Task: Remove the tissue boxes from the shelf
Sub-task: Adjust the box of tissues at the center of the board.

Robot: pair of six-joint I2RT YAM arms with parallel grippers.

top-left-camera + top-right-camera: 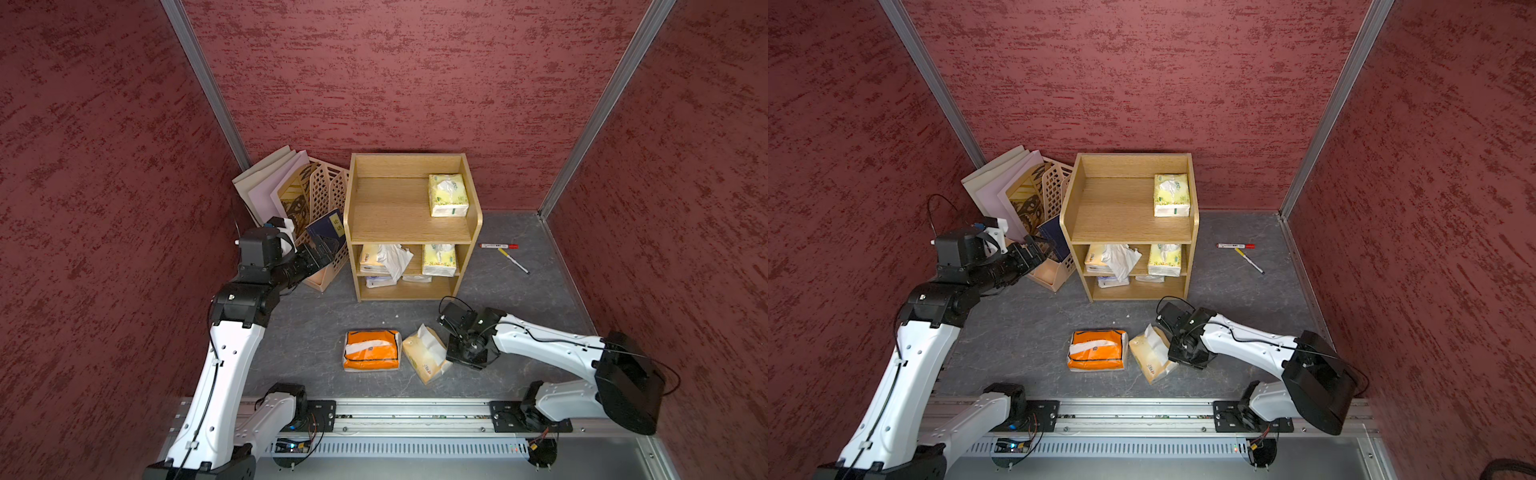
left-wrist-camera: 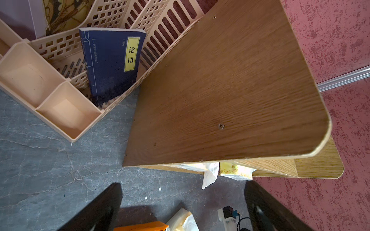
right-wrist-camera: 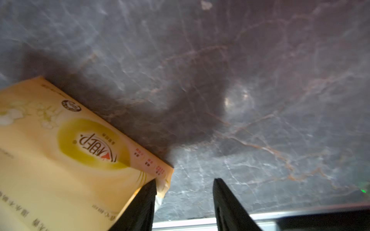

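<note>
The oak shelf (image 1: 411,226) (image 1: 1129,226) stands at the back, its side panel (image 2: 230,90) close in the left wrist view. A yellow-green tissue box (image 1: 448,195) lies on its top tier. The middle tier holds a pack with white tissue spilling out (image 1: 380,257) and another yellow-green one (image 1: 439,259). A pale pack (image 1: 380,281) sits below. An orange pack (image 1: 371,350) and a cream pack (image 1: 426,353) (image 3: 60,150) lie on the floor. My right gripper (image 3: 185,180) (image 1: 461,359) is open, one finger against the cream pack's corner. My left gripper (image 2: 183,186) (image 1: 328,249) is open beside the shelf's left side.
A beige lattice file holder (image 1: 320,216) with a dark blue book (image 2: 112,64) and folders leans left of the shelf. A red marker (image 1: 498,246) and a pen (image 1: 513,261) lie to the shelf's right. Red walls enclose three sides; a metal rail (image 1: 399,415) runs along the front.
</note>
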